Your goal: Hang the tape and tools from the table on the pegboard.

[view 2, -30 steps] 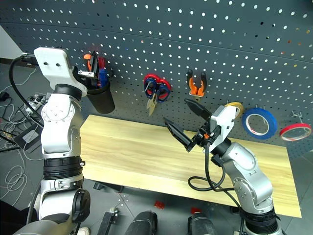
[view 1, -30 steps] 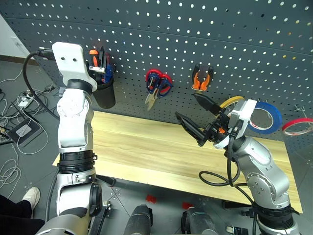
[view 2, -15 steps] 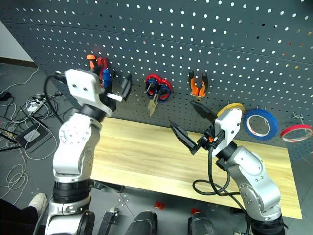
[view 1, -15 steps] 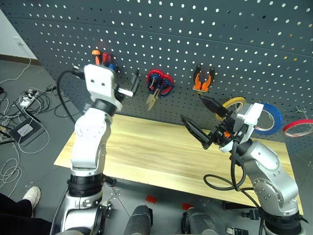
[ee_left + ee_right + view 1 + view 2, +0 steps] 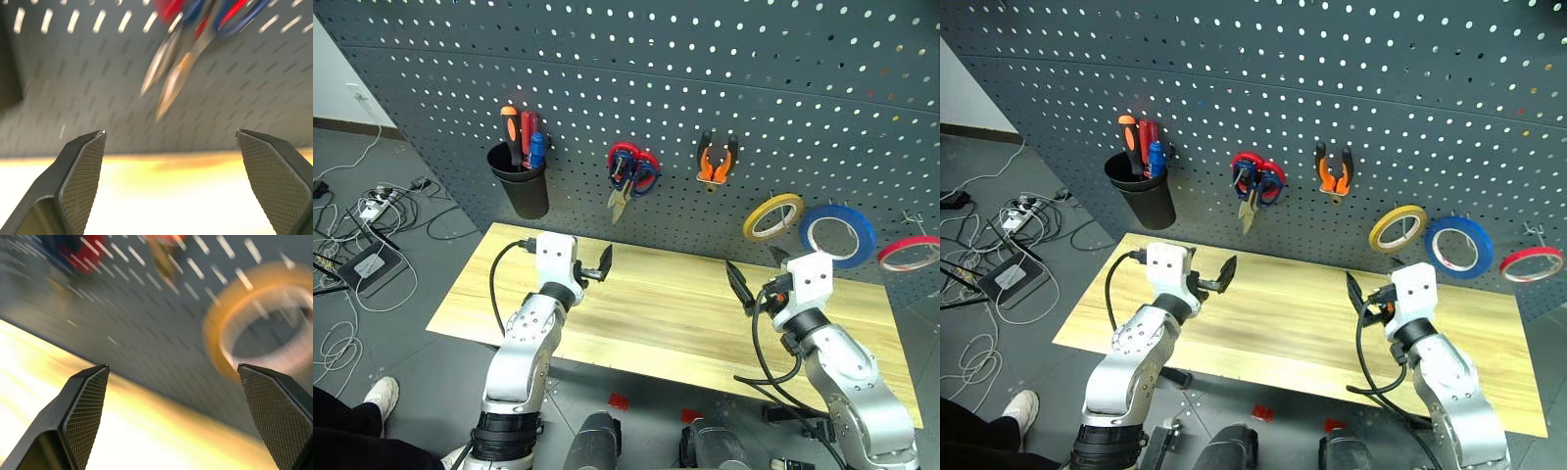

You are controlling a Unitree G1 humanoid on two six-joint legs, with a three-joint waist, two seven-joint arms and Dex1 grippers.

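Observation:
The blue tape (image 5: 837, 235) hangs on the dark pegboard (image 5: 705, 59), to the right of the pliers (image 5: 717, 160). Red-and-blue-handled scissors (image 5: 643, 176) hang there too, blades down. The small blue-handled screwdriver (image 5: 536, 149) stands in a black cup. My left gripper (image 5: 592, 262) hovers over the left part of the wooden table (image 5: 656, 313), open and empty, pointing at the scissors' blades (image 5: 168, 78). Over the table's right part my right gripper (image 5: 752, 262) is open and empty, facing the board below the rolls.
A yellow roll (image 5: 771, 215) hangs left of the blue tape and a thin red roll (image 5: 909, 253) right of it. The black cup (image 5: 521, 186) also holds orange and red screwdrivers. Cables and a power strip (image 5: 367, 206) lie on the floor at the left.
Both arms have come down from the pegboard towards the table. The left gripper left the cup, moving down and right. The right one sank and moved right.

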